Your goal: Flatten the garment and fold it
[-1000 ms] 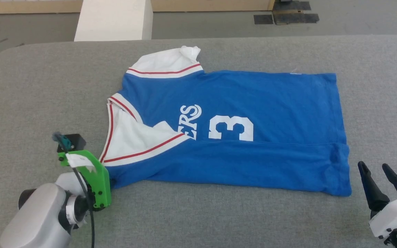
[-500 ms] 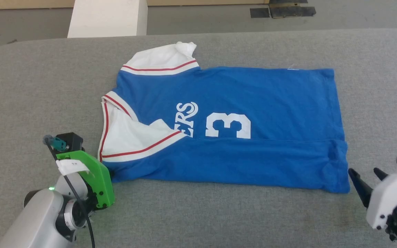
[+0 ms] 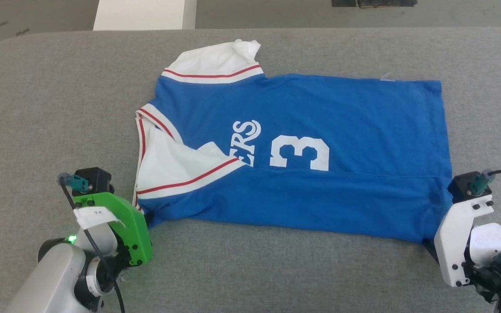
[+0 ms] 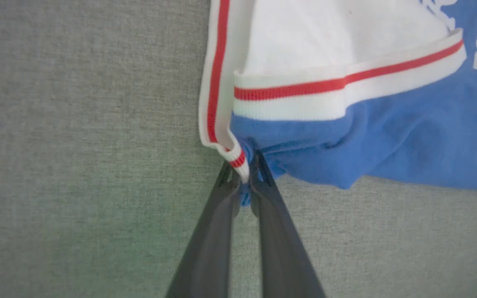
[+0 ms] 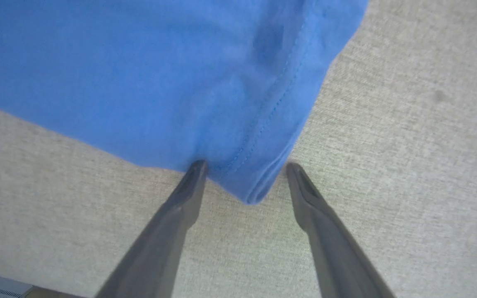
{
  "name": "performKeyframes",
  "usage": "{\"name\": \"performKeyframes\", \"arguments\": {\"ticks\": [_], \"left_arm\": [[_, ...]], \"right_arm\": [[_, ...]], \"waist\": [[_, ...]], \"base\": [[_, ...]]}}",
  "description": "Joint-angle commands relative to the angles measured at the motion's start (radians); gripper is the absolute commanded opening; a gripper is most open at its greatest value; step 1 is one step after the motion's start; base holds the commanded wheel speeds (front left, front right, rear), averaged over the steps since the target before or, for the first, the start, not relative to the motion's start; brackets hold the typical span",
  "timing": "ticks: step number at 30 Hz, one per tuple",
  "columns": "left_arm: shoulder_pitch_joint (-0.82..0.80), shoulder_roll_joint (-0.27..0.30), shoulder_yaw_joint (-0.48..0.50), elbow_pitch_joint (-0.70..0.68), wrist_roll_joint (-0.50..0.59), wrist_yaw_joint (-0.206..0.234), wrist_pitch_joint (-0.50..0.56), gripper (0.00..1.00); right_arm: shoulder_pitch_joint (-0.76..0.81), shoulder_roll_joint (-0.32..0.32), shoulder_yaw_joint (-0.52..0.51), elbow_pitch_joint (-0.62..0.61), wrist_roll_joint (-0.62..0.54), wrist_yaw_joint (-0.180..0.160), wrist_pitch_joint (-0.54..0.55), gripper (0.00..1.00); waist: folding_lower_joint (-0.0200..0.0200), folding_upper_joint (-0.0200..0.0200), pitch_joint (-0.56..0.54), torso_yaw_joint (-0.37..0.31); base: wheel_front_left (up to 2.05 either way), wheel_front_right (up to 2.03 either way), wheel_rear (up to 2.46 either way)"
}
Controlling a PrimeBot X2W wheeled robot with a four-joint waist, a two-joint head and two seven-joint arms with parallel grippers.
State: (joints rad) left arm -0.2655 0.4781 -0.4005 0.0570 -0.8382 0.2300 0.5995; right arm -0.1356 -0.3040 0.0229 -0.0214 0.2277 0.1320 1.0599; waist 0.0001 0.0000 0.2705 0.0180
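Observation:
The garment (image 3: 320, 113), a blue jersey with white sleeves, red-striped trim and a white 3, lies spread on the grey table (image 3: 59, 108), its near edge folded over. In the left wrist view my left gripper (image 4: 242, 171) is shut on the garment's (image 4: 387, 136) near collar-side corner, pinching white-and-red trim and blue cloth. Its green wrist mount (image 3: 120, 217) sits at that corner in the head view. My right gripper (image 5: 244, 167) stands open, its fingers straddling the garment's (image 5: 139, 82) near hem corner. Its white wrist mount (image 3: 459, 234) hides that corner from above.
A white block (image 3: 144, 15) stands on the floor beyond the table's far edge, and dark mats (image 3: 372, 2) lie farther right. Bare grey table surrounds the garment on all sides.
My left gripper has shut on the garment's corner. My right arm has moved in and tipped down over the hem corner, still open. The head camera has shifted.

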Motion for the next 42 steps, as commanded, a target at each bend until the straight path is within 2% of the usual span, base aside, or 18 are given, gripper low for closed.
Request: {"name": "performKeyframes", "arguments": {"ticks": [1,4,5,7,12,19,25,30,33,37,42], "left_arm": [[0.011,-0.003,0.003,-0.002,-0.005,0.005,-0.009,0.0],[0.017,-0.005,0.008,-0.003,-0.011,0.002,-0.019,0.0],[0.019,-0.006,0.009,-0.002,-0.013,0.001,-0.022,0.0],[0.024,-0.009,0.014,-0.003,-0.019,-0.003,-0.031,0.0],[0.037,-0.013,0.024,0.001,-0.032,-0.01,-0.048,0.0],[0.069,-0.012,0.086,-0.025,-0.069,-0.006,-0.101,0.0],[0.164,0.007,0.143,-0.116,-0.091,0.041,-0.129,0.0],[0.277,0.021,0.153,-0.19,-0.097,0.096,-0.117,0.0],[0.332,0.012,0.147,-0.209,-0.107,0.112,-0.113,0.0],[0.363,-0.009,0.141,-0.192,-0.125,0.109,-0.117,0.0],[0.34,-0.028,0.122,-0.114,-0.143,0.083,-0.106,0.0]], "right_arm": [[-0.013,-0.007,0.018,0.019,-0.008,-0.001,0.012,1.0],[-0.016,-0.023,0.045,0.04,0.001,-0.001,0.033,1.0],[-0.016,-0.029,0.053,0.046,0.01,-0.001,0.044,0.42],[-0.022,-0.037,0.058,0.046,0.022,-0.001,0.04,0.0],[-0.042,-0.055,0.054,0.039,0.052,-0.001,0.019,0.0],[-0.051,-0.066,-0.007,0.007,0.091,-0.001,-0.02,0.0],[-0.014,-0.103,-0.048,-0.04,0.123,-0.001,-0.009,0.0],[0.04,-0.118,-0.08,-0.067,0.135,-0.001,0.008,0.0],[0.072,-0.115,-0.089,-0.07,0.136,-0.001,0.02,0.0],[0.109,-0.105,-0.079,-0.054,0.134,-0.001,0.025,0.0],[0.133,-0.084,-0.053,0.004,0.135,-0.001,0.022,0.0]], "waist": [[-0.0001,0.0,0.007,0.005],[-0.0001,0.0,0.009,0.006],[-0.0001,0.0,0.008,0.006],[-0.0001,0.0,0.006,0.005],[-0.0001,0.0,-0.005,0.001],[-0.0001,0.0,-0.054,-0.003],[-0.0001,0.0,-0.089,-0.007],[-0.0001,0.0,-0.094,-0.008],[-0.0001,0.0,-0.094,-0.007],[-0.0001,0.0,-0.089,-0.002],[-0.0001,0.0,-0.079,0.002]], "base": [[0.0,0.0,0.0],[0.0,0.0,0.0],[0.0,0.0,0.0],[0.0,0.0,0.0],[0.0,0.0,0.0],[0.0,0.0,0.0],[0.0,0.0,0.0],[0.0,0.0,0.0],[0.0,0.0,0.0],[0.0,0.0,0.0],[0.0,0.0,0.0]]}}
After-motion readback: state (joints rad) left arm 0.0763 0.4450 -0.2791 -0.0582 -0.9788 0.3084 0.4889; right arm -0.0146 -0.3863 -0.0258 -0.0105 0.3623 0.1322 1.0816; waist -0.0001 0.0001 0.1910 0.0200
